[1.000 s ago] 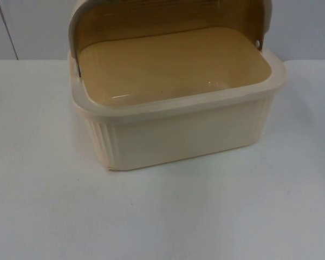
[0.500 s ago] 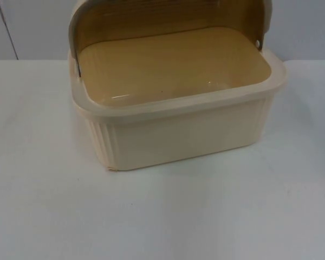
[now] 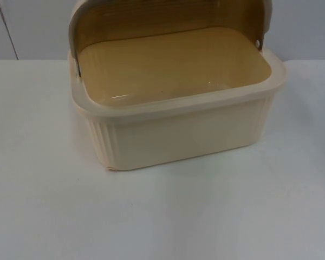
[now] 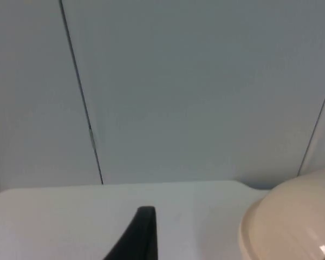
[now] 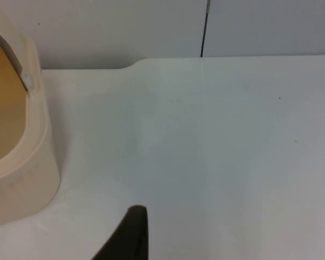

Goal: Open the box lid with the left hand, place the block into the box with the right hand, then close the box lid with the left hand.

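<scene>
STATUS | cream ribbed plastic box (image 3: 176, 116) at table 12 o'clock, its domed roll-back lid (image 3: 168, 16) stood open, interior bare | block unseen, placing and closing remained | my left gripper (image 4: 143, 238) and right gripper (image 5: 131, 235) waited off to the sides, finger state: cannot tell

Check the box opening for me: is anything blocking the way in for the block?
Nothing visible does. The lid is swung back and up, and the box shows a bare tan floor. No block can be seen on the table.

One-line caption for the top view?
Cream box on the white table, its lid rolled back, yellow interior showing.
</scene>
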